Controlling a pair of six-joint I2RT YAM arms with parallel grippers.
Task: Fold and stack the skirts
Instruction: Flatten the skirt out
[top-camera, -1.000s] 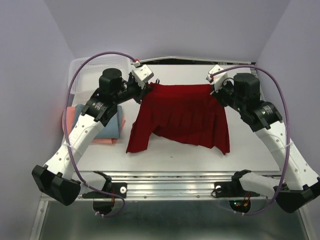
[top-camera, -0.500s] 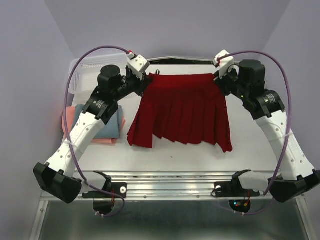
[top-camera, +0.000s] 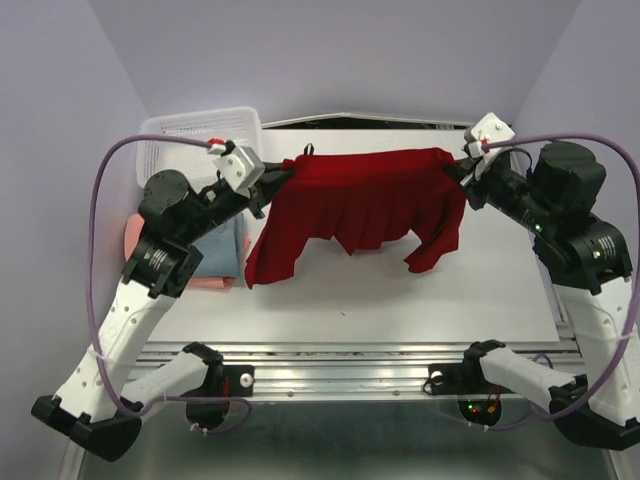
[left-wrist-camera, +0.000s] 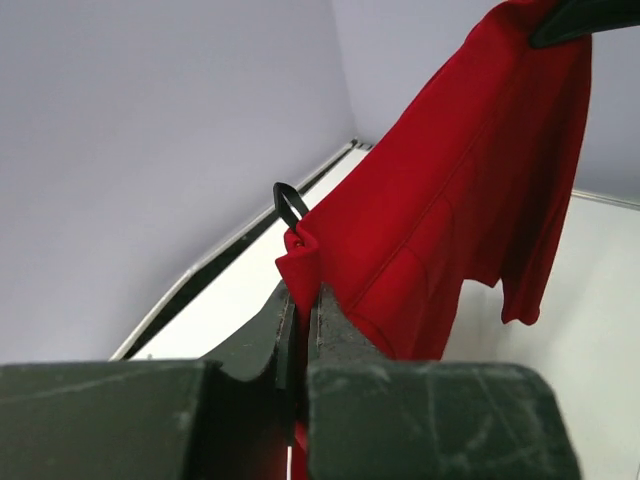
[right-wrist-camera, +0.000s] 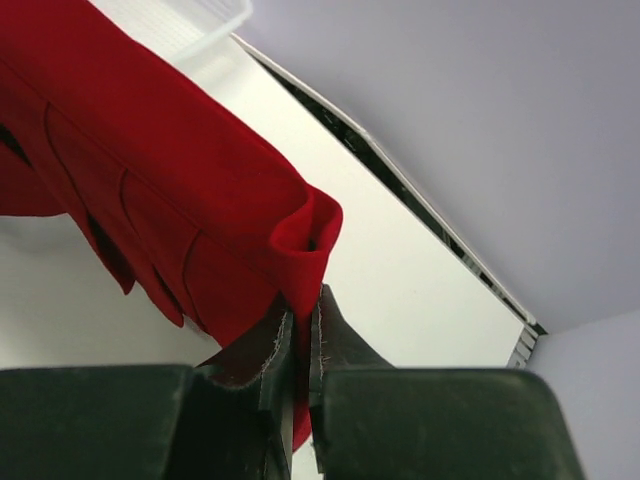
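Salmon-pink skirt (top-camera: 212, 282) on my screen at left edge of bench (top-camera: 400, 300), blue-grey skirt (top-camera: 224, 248) folded on top. Beyond, dark red skirt (top-camera: 350, 195) hangs stretched over mid-bench (waistband up, hem dangling). Left jaws pinch one waist corner, right jaws the other. Basket (top-camera: 190, 135) at far left corner.

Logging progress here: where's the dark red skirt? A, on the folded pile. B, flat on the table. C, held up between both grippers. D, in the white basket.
C: the left gripper and right gripper each pinch a waistband corner, and the dark red skirt hangs stretched between them.
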